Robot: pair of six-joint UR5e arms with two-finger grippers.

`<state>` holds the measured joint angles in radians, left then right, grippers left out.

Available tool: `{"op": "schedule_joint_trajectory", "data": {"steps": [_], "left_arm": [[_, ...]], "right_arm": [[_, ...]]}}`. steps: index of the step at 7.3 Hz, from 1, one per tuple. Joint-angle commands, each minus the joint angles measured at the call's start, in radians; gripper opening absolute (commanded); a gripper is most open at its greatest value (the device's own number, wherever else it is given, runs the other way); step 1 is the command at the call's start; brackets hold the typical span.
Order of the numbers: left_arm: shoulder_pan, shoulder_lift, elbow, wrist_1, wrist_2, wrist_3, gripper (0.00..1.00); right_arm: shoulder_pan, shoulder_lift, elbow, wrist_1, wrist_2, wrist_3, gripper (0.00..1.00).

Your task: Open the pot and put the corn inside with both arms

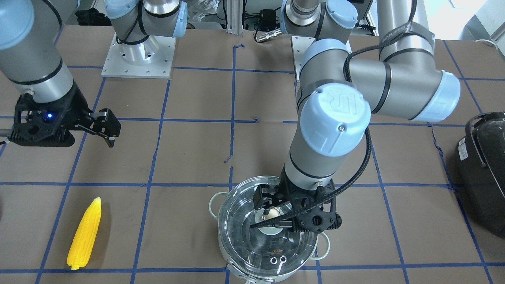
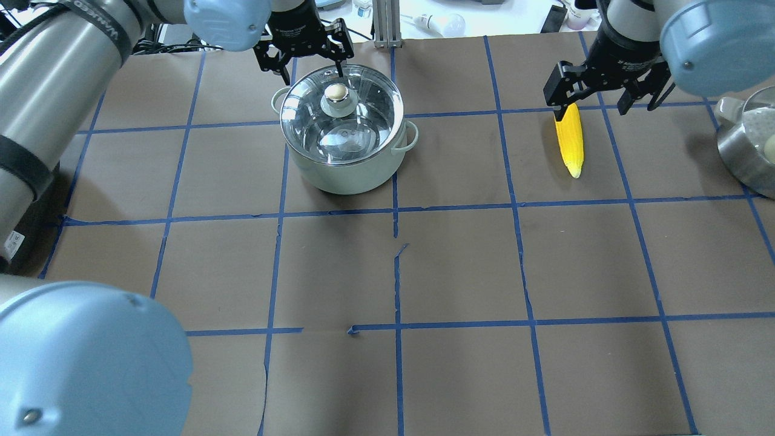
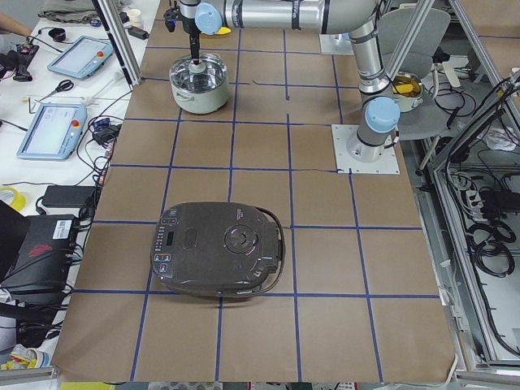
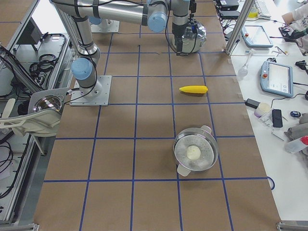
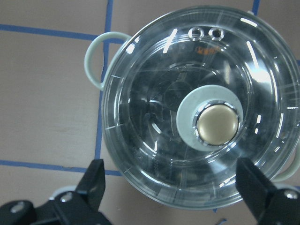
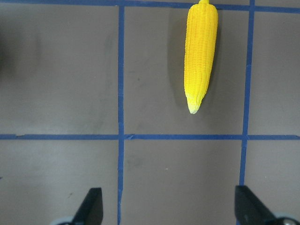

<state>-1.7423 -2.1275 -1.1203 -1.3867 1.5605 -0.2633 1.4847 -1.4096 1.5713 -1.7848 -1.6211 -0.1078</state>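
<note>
The pot (image 2: pixel 345 175) stands closed, with its glass lid (image 2: pixel 369 121) and brass knob (image 2: pixel 336 92) on top. It also shows in the front view (image 1: pixel 236 252) and the exterior left view (image 3: pixel 199 89). My left gripper (image 2: pixel 310 68) hangs open just above the lid, and its jaws are wide apart in the left wrist view (image 5: pixel 169 173), where the knob (image 5: pixel 216 123) is untouched. The corn (image 2: pixel 571 139) lies flat on the table and also shows in the front view (image 1: pixel 85 234). My right gripper (image 2: pixel 596 97) is open and empty, raised over the table short of the corn (image 6: pixel 200 56).
A large black appliance (image 3: pixel 219 248) sits on the robot's left side of the table and shows in the front view (image 1: pixel 483 169). A second steel pot (image 4: pixel 195 154) with a pale round thing inside stands on the right side (image 2: pixel 748 145). Side tables hold tablets.
</note>
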Motion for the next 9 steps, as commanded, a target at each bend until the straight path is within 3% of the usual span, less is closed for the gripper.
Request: {"op": "schedule_joint_trajectory", "data": {"steps": [1,2,3,6,9], "left_arm": [[-0.014,-0.046,0.020,0.000,0.003,0.030,1.00],[-0.017,-0.052,0.011,-0.002,0.003,0.029,1.00],[-0.020,-0.055,0.005,0.001,0.001,0.029,0.97],[-0.028,-0.063,0.004,0.003,0.003,0.026,0.87],[-0.031,-0.068,0.004,0.005,0.007,0.021,0.56]], "right_arm": [[-0.055,0.156,0.007,-0.162,-0.003,-0.006,1.00],[-0.076,0.217,0.007,-0.213,0.009,-0.004,1.00],[-0.076,0.286,0.010,-0.414,0.001,-0.025,1.00],[-0.095,0.382,0.022,-0.456,0.007,-0.043,1.00],[-0.095,0.463,0.022,-0.545,-0.002,-0.044,0.99]]}}
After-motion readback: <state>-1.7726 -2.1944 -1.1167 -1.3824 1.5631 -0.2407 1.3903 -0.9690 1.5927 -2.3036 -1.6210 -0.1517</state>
